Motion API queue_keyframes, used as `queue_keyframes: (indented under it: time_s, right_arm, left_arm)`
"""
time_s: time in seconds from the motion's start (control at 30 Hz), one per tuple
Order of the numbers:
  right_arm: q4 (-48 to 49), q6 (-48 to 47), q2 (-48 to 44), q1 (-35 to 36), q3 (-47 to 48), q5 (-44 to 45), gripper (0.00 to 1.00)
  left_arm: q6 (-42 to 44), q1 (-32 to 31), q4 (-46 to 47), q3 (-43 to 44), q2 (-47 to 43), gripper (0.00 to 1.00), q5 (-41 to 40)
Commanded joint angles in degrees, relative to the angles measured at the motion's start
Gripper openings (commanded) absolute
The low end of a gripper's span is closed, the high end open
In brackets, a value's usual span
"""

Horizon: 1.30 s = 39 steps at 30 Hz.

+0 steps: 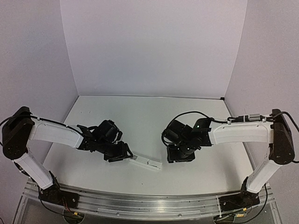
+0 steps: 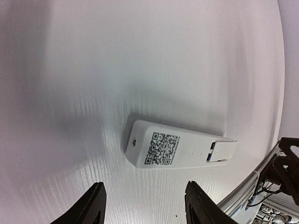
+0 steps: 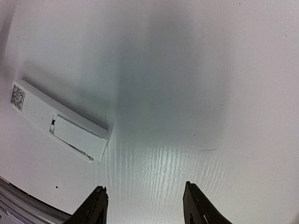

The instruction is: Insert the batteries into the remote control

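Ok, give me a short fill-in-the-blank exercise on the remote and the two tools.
The slim white rectangular plastic remote control lies with its ____ code sticker facing up.
The left tool and the right tool are both open and hold ____.
Seen from above, the remote control lies nearer the ____ tool.
Missing words: QR; nothing; left.

The remote control (image 2: 180, 149) was seen to be made of smooth white plastic with a dull satin finish, and a printed black-and-white label (image 2: 162, 149) was carried flat on its back. The table (image 2: 140, 60) was surfaced in white with a faint ribbed grain, and a soft sheen was shown where light fell. The fingers (image 2: 93, 207) of the left gripper (image 2: 145, 203) and those of the right gripper (image 3: 145, 205) were formed of matt black plastic. The arm shells (image 1: 53, 133) were moulded in glossy white plastic. The rail (image 1: 149, 205) at the near edge was made of brushed bare metal.
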Motion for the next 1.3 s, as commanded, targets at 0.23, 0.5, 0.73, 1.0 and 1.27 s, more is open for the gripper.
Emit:
queue_keyframes:
  time_s: [0.23,0.5,0.73,1.0,1.27]
  right_arm:
    - [21.2,18.5,2.0,0.2,-5.6,-1.5,0.47]
    - [22.4,22.4,6.0,0.1,-6.1,-2.4,0.46]
    - [23.0,23.1,8.9,-0.2,-5.2,-3.7,0.43]
    - [24.7,24.4,10.6,-0.3,-4.9,-5.2,0.39]
    - [26.6,25.3,11.2,-0.3,-4.9,-5.8,0.37]
  left_arm:
    - [9.4,4.3,-2.3,6.4,3.3,0.57,-0.8]
    - [11.0,4.4,-0.4,7.3,7.0,0.54,0.9]
    - [10.5,4.3,2.2,6.3,8.6,0.49,3.7]
    - [9.8,4.3,3.8,5.2,9.0,0.43,4.9]
    - [8.7,4.2,4.4,4.2,8.9,0.4,5.1]
